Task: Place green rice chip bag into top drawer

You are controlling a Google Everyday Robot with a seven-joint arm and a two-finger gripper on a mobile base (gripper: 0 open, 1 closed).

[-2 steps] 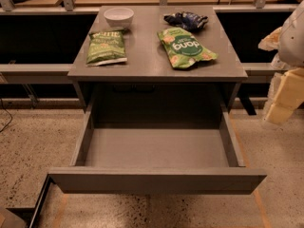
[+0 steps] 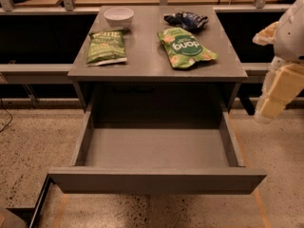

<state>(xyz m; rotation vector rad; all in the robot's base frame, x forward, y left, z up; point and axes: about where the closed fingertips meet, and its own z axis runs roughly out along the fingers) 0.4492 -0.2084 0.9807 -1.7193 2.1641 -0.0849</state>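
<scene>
The green rice chip bag [image 2: 185, 47] lies flat on the grey table top [image 2: 147, 61], right of centre, with its white lettering upside down to me. The top drawer [image 2: 156, 180] is pulled wide open below the table; its inside [image 2: 156, 148] holds nothing. My gripper [image 2: 274, 99] hangs at the right edge of the view, beside the table's right side. It is well above the open drawer, apart from the bag and holding nothing that I can see.
A duller olive-green bag [image 2: 107, 46] lies on the table's left side. A white bowl [image 2: 118, 16] stands behind it. A dark blue shiny bag [image 2: 186, 20] lies at the back, right behind the bright green bag. Speckled floor surrounds the drawer.
</scene>
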